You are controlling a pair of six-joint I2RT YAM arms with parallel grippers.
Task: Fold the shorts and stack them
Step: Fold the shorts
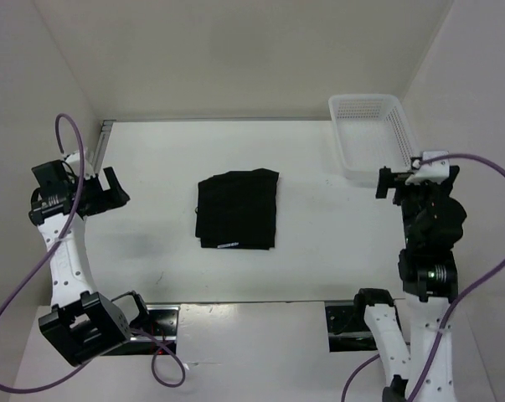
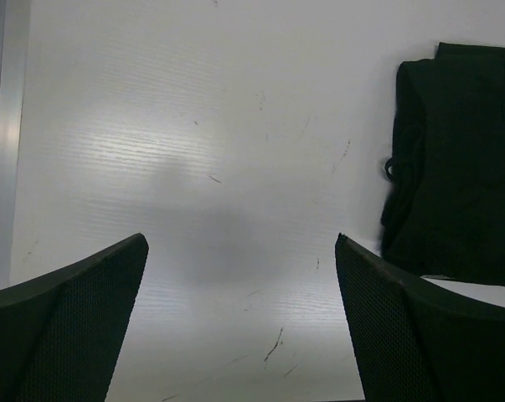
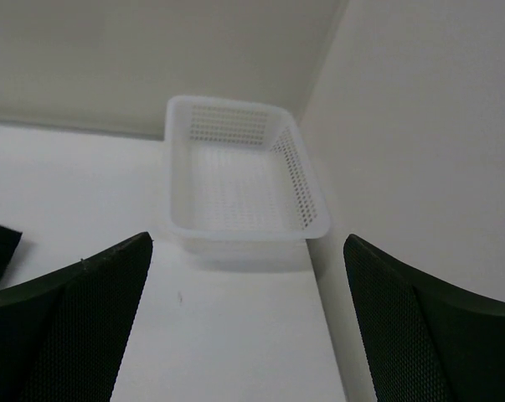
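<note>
The black shorts (image 1: 237,210) lie folded into a compact rectangle at the middle of the white table, a small white logo at their near hem. They also show at the right edge of the left wrist view (image 2: 457,159). My left gripper (image 1: 111,189) is open and empty, held above the table well to the left of the shorts; its jaws stand wide apart (image 2: 242,318). My right gripper (image 1: 387,182) is open and empty at the right side, apart from the shorts, facing the basket (image 3: 248,322).
A white perforated plastic basket (image 1: 396,126) stands at the back right corner, empty inside (image 3: 178,172). White walls close in on the left, back and right. A metal rail (image 1: 101,144) runs along the table's left edge.
</note>
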